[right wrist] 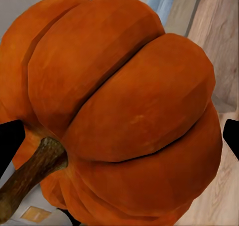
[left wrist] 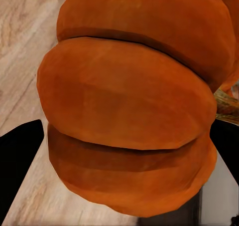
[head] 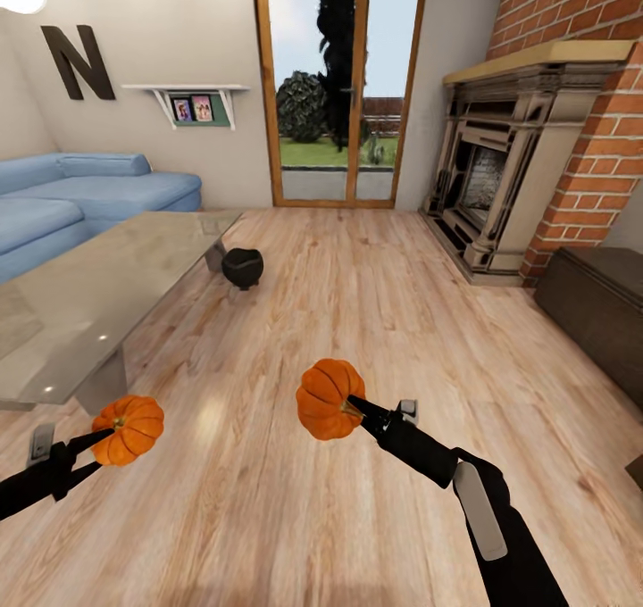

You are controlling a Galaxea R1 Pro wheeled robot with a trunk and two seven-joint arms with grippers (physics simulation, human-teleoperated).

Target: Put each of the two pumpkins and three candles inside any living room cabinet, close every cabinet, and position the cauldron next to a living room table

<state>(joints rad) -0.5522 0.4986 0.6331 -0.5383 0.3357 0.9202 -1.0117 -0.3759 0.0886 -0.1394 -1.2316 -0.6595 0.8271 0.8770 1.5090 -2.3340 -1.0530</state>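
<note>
I hold one bright-orange pumpkin in each hand above the plank floor. My left gripper [head: 100, 437] is shut on a pumpkin [head: 130, 429] at the lower left; that pumpkin [left wrist: 129, 106] fills the left wrist view. My right gripper [head: 355, 407] is shut on the other pumpkin [head: 329, 399] near the middle, by its stem side; the ribbed pumpkin [right wrist: 124, 111] with its brown stem shows close in the right wrist view. The black cauldron [head: 242, 267] stands on the floor beside the far corner of the grey table [head: 80, 303]. The dark-brown cabinet [head: 597, 305] sits at the right edge. Candles are out of view.
A blue sofa [head: 80, 198] lies behind the table at left. The brick fireplace [head: 518, 161] rises at right and a glass door [head: 339, 85] is straight ahead. Wood floor [head: 375, 321] runs between table and cabinet.
</note>
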